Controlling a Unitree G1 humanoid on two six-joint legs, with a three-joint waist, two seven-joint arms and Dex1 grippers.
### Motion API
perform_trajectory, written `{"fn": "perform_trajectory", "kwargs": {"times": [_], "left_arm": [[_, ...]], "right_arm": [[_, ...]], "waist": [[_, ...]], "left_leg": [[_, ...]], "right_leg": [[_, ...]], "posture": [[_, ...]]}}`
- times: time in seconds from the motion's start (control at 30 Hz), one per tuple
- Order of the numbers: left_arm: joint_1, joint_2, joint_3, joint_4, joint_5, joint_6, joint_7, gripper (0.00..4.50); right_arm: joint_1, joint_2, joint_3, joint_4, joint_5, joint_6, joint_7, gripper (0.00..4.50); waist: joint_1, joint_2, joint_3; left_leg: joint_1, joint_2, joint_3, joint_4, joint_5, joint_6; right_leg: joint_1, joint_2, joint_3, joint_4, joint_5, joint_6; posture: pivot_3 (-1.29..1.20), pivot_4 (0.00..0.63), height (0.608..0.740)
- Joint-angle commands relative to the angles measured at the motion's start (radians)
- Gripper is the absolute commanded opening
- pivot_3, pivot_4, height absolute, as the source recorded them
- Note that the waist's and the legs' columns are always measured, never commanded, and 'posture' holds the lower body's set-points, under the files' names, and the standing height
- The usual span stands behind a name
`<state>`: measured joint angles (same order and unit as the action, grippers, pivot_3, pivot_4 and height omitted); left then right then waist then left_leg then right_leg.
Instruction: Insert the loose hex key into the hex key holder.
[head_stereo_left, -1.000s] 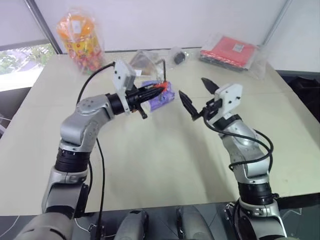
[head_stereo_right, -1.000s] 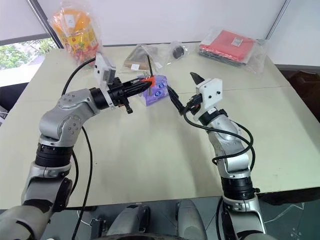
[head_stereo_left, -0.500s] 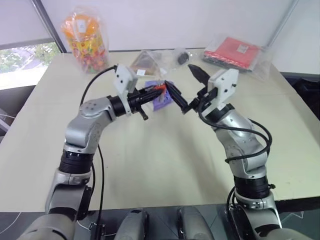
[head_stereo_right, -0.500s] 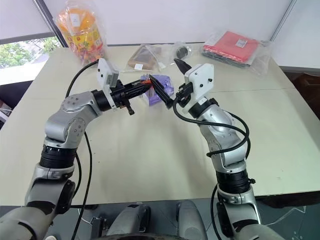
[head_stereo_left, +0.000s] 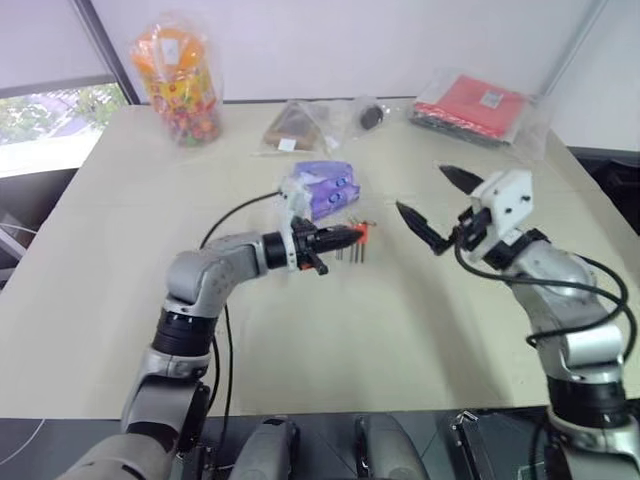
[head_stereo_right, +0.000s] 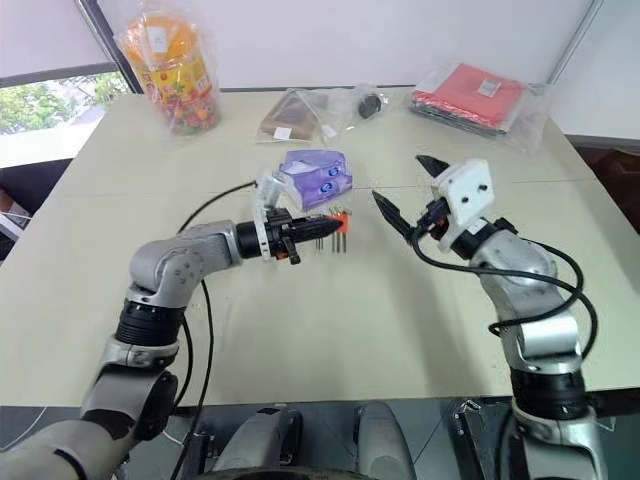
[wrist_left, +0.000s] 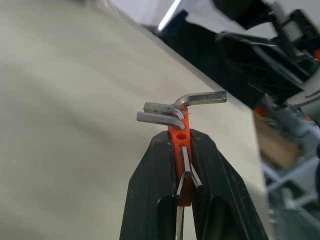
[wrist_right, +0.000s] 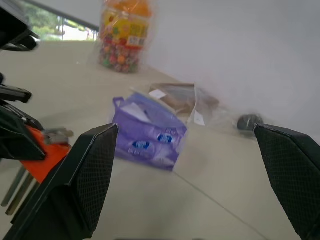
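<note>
My left gripper (head_stereo_left: 345, 237) is shut on the hex key holder (head_stereo_left: 357, 234), a small red-orange block held low over the middle of the table. Grey keys hang from the holder toward the table (head_stereo_left: 420, 330). In the left wrist view the holder (wrist_left: 181, 136) sits squeezed between my two black fingers (wrist_left: 150, 190), with bent key ends sticking out past it. My right gripper (head_stereo_left: 432, 205) is open and empty, a short way to the right of the holder. The loose hex key is out of view as a separate piece.
A purple tissue packet (head_stereo_left: 325, 187) lies just behind the holder. At the back stand an orange candy bag (head_stereo_left: 180, 75), a brown packet (head_stereo_left: 293, 125), a small black object (head_stereo_left: 370, 117) and a flat red packet in clear plastic (head_stereo_left: 478, 100).
My left gripper has sunk toward the table and rolled, still shut on the holder, whose keys now hang down. The right gripper has drawn back to the right, away from the holder.
</note>
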<state>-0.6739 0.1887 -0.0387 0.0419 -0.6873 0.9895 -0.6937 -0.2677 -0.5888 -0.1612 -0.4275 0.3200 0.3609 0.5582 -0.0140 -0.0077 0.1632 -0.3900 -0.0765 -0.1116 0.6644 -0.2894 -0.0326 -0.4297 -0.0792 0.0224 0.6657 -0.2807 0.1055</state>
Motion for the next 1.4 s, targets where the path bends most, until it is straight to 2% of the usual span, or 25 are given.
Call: {"fn": "perform_trajectory", "kwargs": {"times": [0.03, 0.43, 0.57, 0.7, 0.73, 0.77, 0.83, 0.93, 1.03, 1.17, 1.27, 1.4], "left_arm": [[-0.037, -0.048, 0.054, 0.077, -0.039, 0.073, 0.056, 0.00], [-0.083, -0.096, 0.056, 0.397, 0.071, 0.089, 0.137, 0.00], [-0.079, -0.072, 0.060, 0.375, 0.079, 0.107, 0.131, 1.70], [-0.068, -0.033, 0.052, 0.326, 0.098, 0.112, 0.127, 3.80], [-0.062, -0.020, 0.040, 0.308, 0.107, 0.108, 0.122, 4.20], [-0.056, 0.000, 0.018, 0.286, 0.126, 0.095, 0.114, 4.43], [-0.044, 0.057, -0.038, 0.229, 0.166, 0.047, 0.082, 4.43], [-0.024, 0.176, -0.146, 0.127, 0.281, -0.135, 0.011, 4.43], [-0.017, 0.236, -0.180, 0.087, 0.350, -0.284, -0.033, 4.43], [-0.017, 0.294, -0.116, 0.000, 0.341, -0.404, -0.101, 4.43], [-0.005, 0.340, -0.081, -0.071, 0.314, -0.414, -0.158, 4.43], [0.050, 0.456, -0.058, -0.191, 0.299, -0.467, -0.282, 4.43]], "right_arm": [[0.031, -0.016, -0.035, -0.086, 0.007, 0.006, -0.012, 4.46], [0.084, -0.013, -0.035, -0.145, -0.016, 0.018, -0.077, 4.46], [0.093, -0.016, -0.032, -0.137, -0.022, 0.009, -0.071, 4.50], [0.085, -0.021, -0.024, -0.114, -0.032, -0.004, -0.059, 4.50], [0.082, -0.021, -0.021, -0.112, -0.032, -0.005, -0.056, 4.50], [0.078, -0.022, -0.018, -0.108, -0.031, -0.007, -0.052, 4.50], [0.067, -0.024, -0.013, -0.097, -0.032, -0.011, -0.044, 4.50], [0.049, -0.037, -0.009, -0.071, -0.034, -0.024, -0.018, 4.50], [0.034, -0.051, -0.006, -0.051, -0.036, -0.032, 0.008, 4.50], [0.027, -0.162, 0.008, -0.020, -0.031, -0.003, 0.131, 4.50], [0.011, -0.247, 0.015, 0.026, -0.044, -0.013, 0.207, 4.50], [0.001, -0.399, 0.014, 0.082, -0.016, -0.033, 0.404, 4.50]], "waist": [[0.000, 0.000, 0.000], [0.004, -0.001, 0.000], [0.002, 0.000, -0.001], [0.001, 0.000, -0.001], [0.000, 0.000, -0.001], [-0.002, 0.000, -0.001], [-0.005, 0.000, -0.001], [-0.003, 0.000, -0.001], [0.003, 0.000, -0.001], [0.020, 0.000, -0.001], [0.024, 0.000, -0.001], [0.019, 0.000, -0.001]], "left_leg": [[0.000, 0.000, 0.000, 0.000, 0.000, 0.000], [0.000, 0.000, 0.000, 0.000, 0.000, 0.000], [0.000, 0.000, 0.000, 0.000, 0.000, 0.000], [0.002, 0.000, 0.000, 0.000, 0.000, 0.000], [0.002, 0.000, 0.000, 0.000, 0.000, 0.000], [0.003, 0.000, 0.000, 0.000, 0.000, 0.000], [0.003, 0.001, 0.001, 0.000, 0.000, 0.000], [0.004, 0.001, 0.001, -0.001, 0.000, 0.000], [0.004, 0.001, 0.001, -0.001, 0.000, -0.001], [0.001, -0.001, 0.000, 0.000, 0.000, 0.000], [0.000, -0.001, 0.001, 0.001, 0.000, 0.000], [0.000, 0.000, 0.001, 0.000, 0.000, 0.000]], "right_leg": [[0.000, 0.000, 0.000, 0.000, 0.000, 0.000], [0.000, 0.000, 0.000, 0.000, 0.000, 0.000], [0.000, 0.000, 0.000, 0.000, 0.000, 0.000], [0.002, 0.000, 0.000, 0.000, 0.000, 0.000], [0.002, 0.000, 0.000, 0.000, 0.000, 0.000], [0.002, 0.000, 0.001, 0.000, 0.000, 0.000], [0.002, 0.000, 0.001, 0.000, 0.000, 0.000], [0.002, 0.000, 0.002, 0.000, 0.000, 0.000], [0.002, -0.001, 0.002, 0.000, 0.000, 0.000], [0.002, -0.002, 0.001, -0.002, 0.000, 0.000], [0.002, -0.002, 0.001, -0.003, 0.000, 0.000], [0.002, -0.002, 0.001, -0.003, 0.000, 0.000]], "posture": [[0.00, 0.150, 0.740], [0.00, 0.150, 0.740], [0.00, 0.150, 0.740], [0.00, 0.150, 0.740], [0.00, 0.150, 0.740], [0.00, 0.150, 0.740], [0.00, 0.150, 0.740], [0.00, 0.150, 0.740], [0.00, 0.150, 0.740], [0.00, 0.150, 0.740], [0.00, 0.150, 0.740], [0.00, 0.150, 0.740]]}}
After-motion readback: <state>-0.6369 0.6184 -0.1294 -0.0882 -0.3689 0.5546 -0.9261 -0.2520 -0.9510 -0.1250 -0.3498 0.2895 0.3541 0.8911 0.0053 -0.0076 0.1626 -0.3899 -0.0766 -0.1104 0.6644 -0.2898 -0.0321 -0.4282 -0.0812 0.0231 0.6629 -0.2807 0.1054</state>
